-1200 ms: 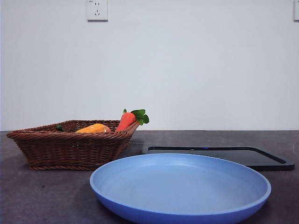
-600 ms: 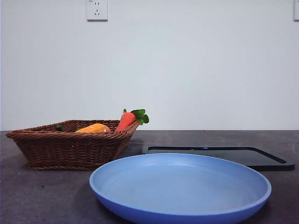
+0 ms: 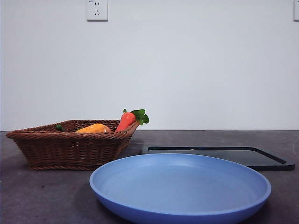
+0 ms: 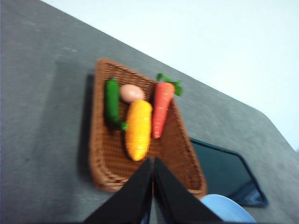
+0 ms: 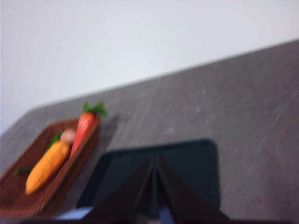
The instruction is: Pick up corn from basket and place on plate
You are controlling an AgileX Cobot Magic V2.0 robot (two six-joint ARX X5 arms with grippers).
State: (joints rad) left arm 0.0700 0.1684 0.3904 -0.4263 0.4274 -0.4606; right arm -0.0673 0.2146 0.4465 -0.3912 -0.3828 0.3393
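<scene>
The left gripper (image 4: 153, 161) hangs short of the basket (image 4: 100, 158), pointing toward it, its 2 black jaws pressed together tip to tip and holding nothing. The right gripper (image 5: 154, 161) is likewise closed and empty, poised short of the black tray (image 5: 187, 163), pointing toward it.

The corn (image 4: 137, 129) lies inside the basket, flanked by a green vegetable (image 4: 112, 102) on 1 side and the carrot (image 4: 162, 108) on the other, with a pinkish egg (image 4: 131, 93) at its far tip. The carrot's leaves overhang the basket's edge.

In the front view the corn (image 3: 94, 128) shows just over the woven rim, the carrot (image 3: 126, 120) leaning on the rim beside it. The plate (image 3: 140, 212) sits empty in the foreground, near the basket (image 3: 65, 149) but apart from it, the tray (image 3: 261, 161) behind. No arm shows above them.
</scene>
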